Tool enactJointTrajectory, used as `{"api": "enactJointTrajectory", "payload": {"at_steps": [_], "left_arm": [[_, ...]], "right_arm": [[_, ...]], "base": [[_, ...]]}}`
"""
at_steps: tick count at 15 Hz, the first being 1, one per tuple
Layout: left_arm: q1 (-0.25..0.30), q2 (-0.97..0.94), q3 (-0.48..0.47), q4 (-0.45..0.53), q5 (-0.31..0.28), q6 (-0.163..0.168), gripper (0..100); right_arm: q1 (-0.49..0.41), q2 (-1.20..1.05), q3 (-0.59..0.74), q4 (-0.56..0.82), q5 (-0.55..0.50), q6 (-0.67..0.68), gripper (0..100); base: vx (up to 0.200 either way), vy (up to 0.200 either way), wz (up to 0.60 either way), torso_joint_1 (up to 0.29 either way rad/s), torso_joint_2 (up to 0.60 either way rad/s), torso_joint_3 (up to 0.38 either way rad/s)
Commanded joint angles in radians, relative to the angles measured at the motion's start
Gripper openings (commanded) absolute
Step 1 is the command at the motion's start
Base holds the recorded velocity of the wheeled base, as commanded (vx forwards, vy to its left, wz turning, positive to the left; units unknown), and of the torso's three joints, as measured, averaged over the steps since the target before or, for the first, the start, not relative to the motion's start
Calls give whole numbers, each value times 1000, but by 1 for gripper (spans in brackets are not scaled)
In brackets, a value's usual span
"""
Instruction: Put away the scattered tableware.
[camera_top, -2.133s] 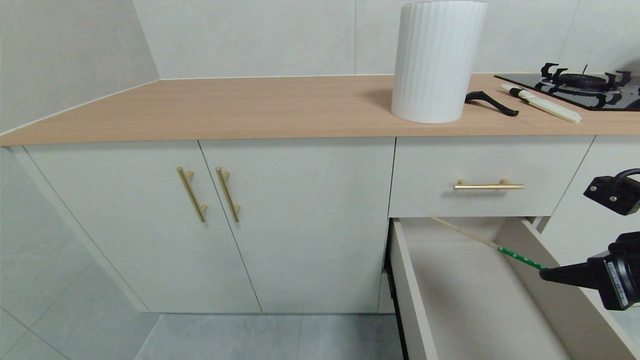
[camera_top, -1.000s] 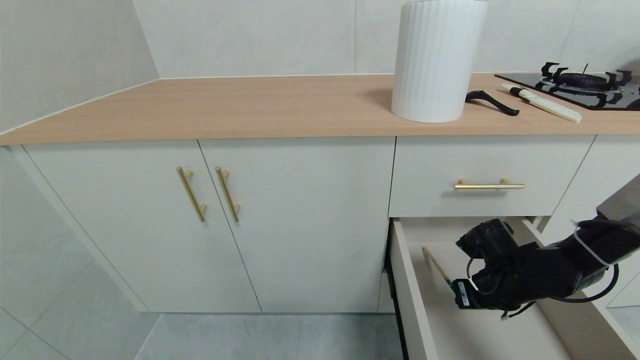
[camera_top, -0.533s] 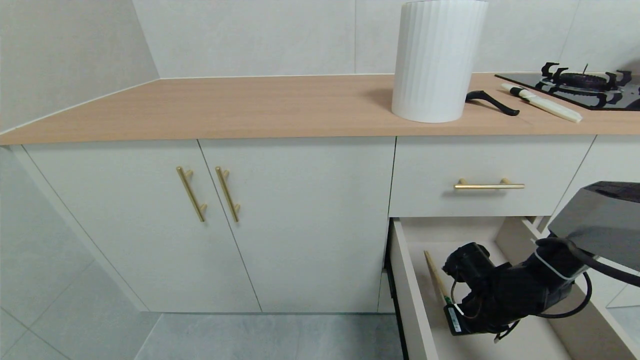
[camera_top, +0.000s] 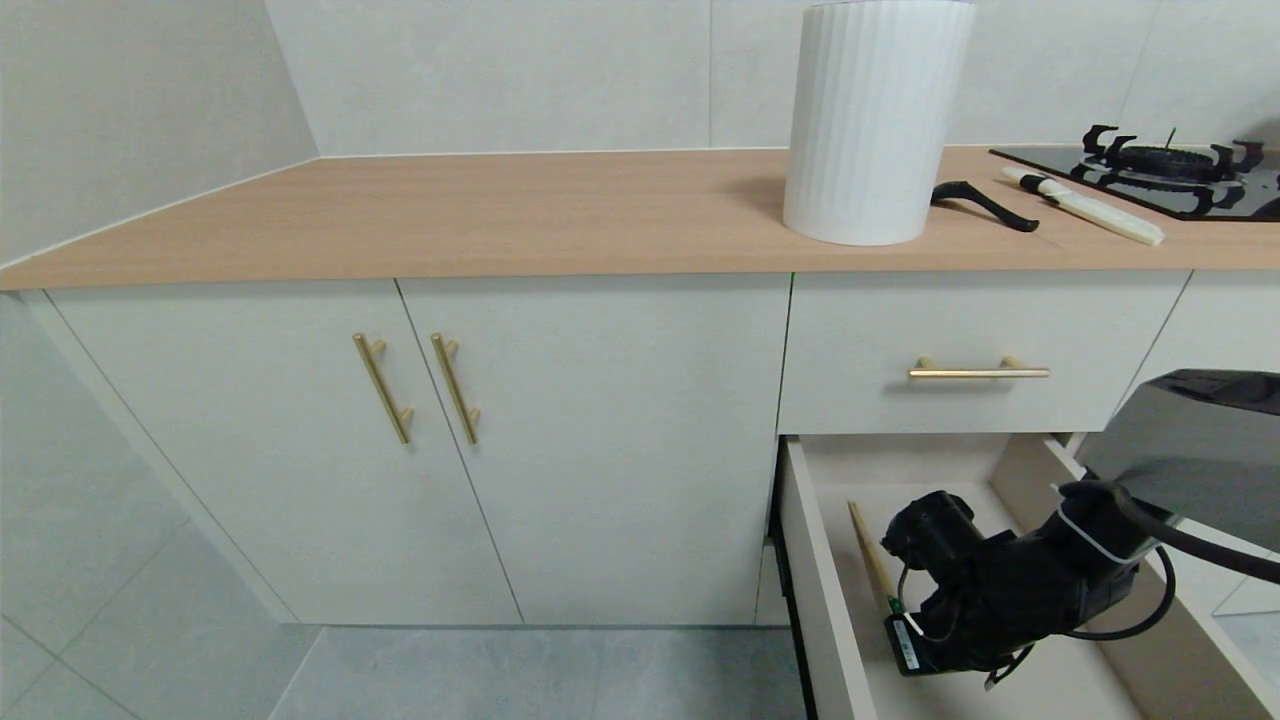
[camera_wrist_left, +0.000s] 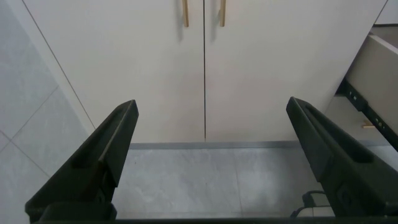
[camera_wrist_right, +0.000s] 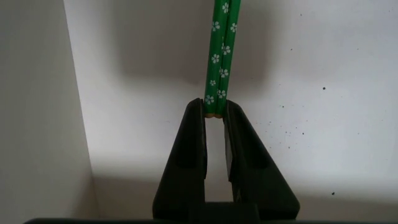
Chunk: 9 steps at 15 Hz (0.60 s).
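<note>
The right end effector (camera_wrist_right: 214, 116) is down inside the open lower drawer (camera_top: 812, 590), its jaws pinching only the very tips of the green flowered ends of the chopsticks (camera_wrist_right: 221, 50). In the head view the chopsticks (camera_top: 867, 551) run along the drawer's left wall, with their plain ends pointing toward the drawer's back edge. Whether they already rest on the drawer floor cannot be told. The thin grip at the extreme end is the main risk. If the jaws part while the sticks hang above the floor, the pair could drop, bounce and split apart, or roll across the drawer. Lifting away before a full release could drag one stick up by the pad and flick it over the left wall. The wrist sits close to that wall, so a sideways retreat might knock it or jolt the drawer. A black-handled utensil (camera_top: 985, 206) and a pale knife-like piece (camera_top: 1085, 208) lie near the right end of the surface (camera_top: 450, 210), beside a white ribbed container (camera_top: 870, 120), so the task looks unfinished. The left end effector (camera_wrist_left: 211, 109) hangs spread wide before the cabinet doors (camera_wrist_left: 205, 62), holding nothing.
</note>
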Motion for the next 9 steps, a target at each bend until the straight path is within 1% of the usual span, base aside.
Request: {"api": "enactJointTrajectory", "payload": {"at_steps": [1, 9], "left_arm": [[0, 0, 0, 0, 0, 0, 100], [0, 0, 0, 0, 0, 0, 100]], "right_arm": [[0, 2, 0, 0, 0, 0, 100], [0, -15, 0, -2, -3, 0, 100]], "base": [[0, 0, 0, 0, 0, 0], [0, 0, 0, 0, 0, 0]]}}
